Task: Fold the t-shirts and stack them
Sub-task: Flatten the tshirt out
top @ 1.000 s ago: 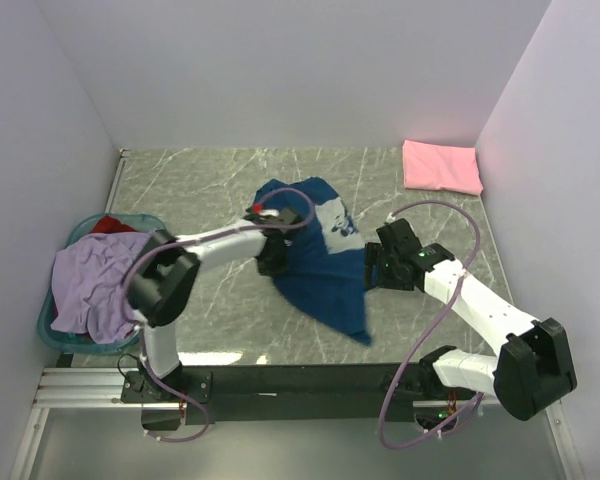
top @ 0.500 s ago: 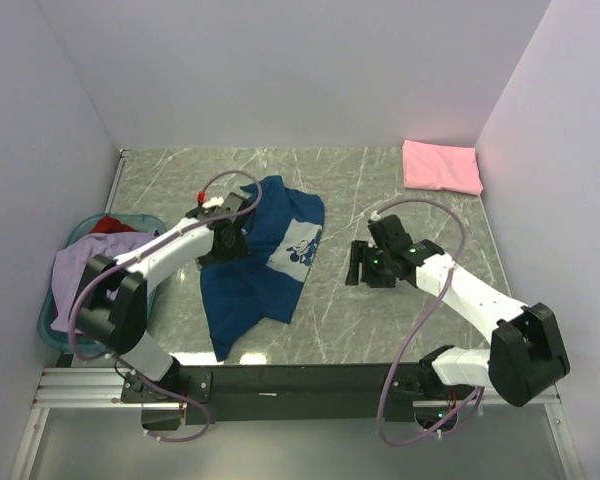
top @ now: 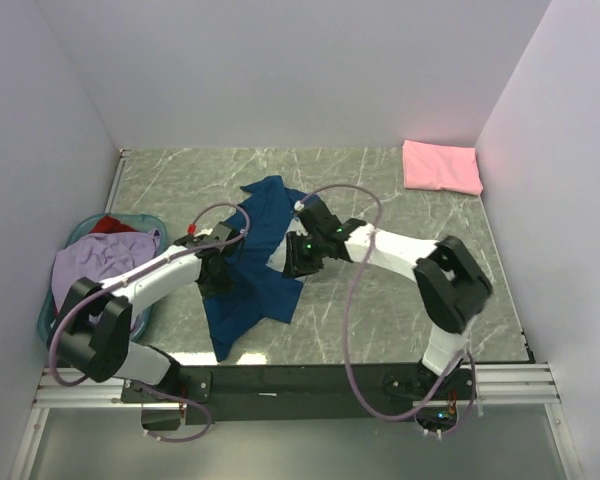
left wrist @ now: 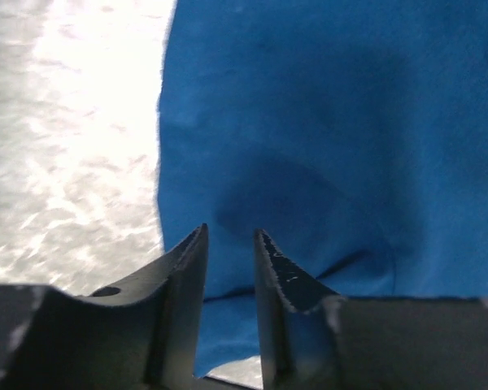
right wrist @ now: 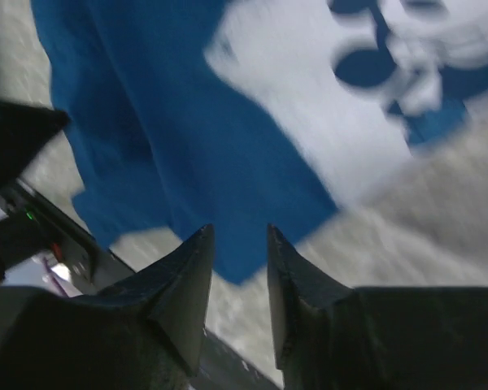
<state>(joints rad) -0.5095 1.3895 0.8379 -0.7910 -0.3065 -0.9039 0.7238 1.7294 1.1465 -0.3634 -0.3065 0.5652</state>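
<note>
The navy blue t-shirt lies crumpled lengthwise on the marble table, with its pale print mostly under the right arm. My left gripper is down on its left edge. In the left wrist view the gripper is open by a narrow gap and the blue cloth puckers round the tips. My right gripper hangs over the shirt's right side. It is open above a corner of the hem, holding nothing. A folded pink t-shirt lies at the back right.
A teal basket stands at the left wall, holding a lavender t-shirt and a red one. Walls close in the table on three sides. The right arm's purple cable loops over the table's middle.
The right arm swung left from the bare table onto the shirt's right side. The left gripper slid nearer along the shirt's left edge. The right gripper's jaws narrowed and the left's widened. The shirt's upper part became partly hidden by the right arm.
</note>
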